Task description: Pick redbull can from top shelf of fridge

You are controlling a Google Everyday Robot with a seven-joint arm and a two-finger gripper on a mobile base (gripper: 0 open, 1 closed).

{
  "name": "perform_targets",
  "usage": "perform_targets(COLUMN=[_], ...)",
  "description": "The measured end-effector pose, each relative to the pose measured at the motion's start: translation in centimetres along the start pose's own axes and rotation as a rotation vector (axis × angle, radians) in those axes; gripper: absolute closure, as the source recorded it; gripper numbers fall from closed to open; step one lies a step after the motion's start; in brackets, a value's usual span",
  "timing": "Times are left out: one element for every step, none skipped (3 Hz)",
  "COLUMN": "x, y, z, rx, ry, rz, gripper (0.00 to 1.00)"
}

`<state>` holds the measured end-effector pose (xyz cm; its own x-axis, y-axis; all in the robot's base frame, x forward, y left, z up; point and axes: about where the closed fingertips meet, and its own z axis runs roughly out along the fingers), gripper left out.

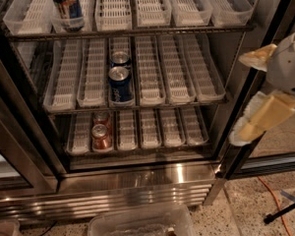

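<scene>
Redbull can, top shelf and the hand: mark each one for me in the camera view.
redbull can [66, 5], camera view, middle of its blue body.
top shelf [187, 31], camera view, front wire rail.
hand [245, 96], camera view, right edge, open, midway between its fingertips.

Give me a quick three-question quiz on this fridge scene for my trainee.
1. True or false: the tall slim dark-blue can with red-orange marks stands on the top dark wire rack of the large steel-based fridge.
2. Where is the robot's two-finger tool? A: shut on the can. B: open, outside the fridge at the right, by the dark door frame. C: down at the floor.
3. Fill in: the bottom rack holds ___ short red cans.

Key: 1 true. 2 B. 3 two.
</scene>
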<state>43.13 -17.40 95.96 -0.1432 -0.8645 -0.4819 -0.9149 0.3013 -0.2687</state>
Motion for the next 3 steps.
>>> perform_targets(x=[-1.3,-1.5,-3.1], y=[1.1,2.5,3.1], z=[2.1,5.4,4.3], rx=[0.033,0.063,0.099], ry=[-0.169,-0.334,-0.417], rz=[-0.013,0.004,-0.020], gripper=[0.00,0.00,0.00])
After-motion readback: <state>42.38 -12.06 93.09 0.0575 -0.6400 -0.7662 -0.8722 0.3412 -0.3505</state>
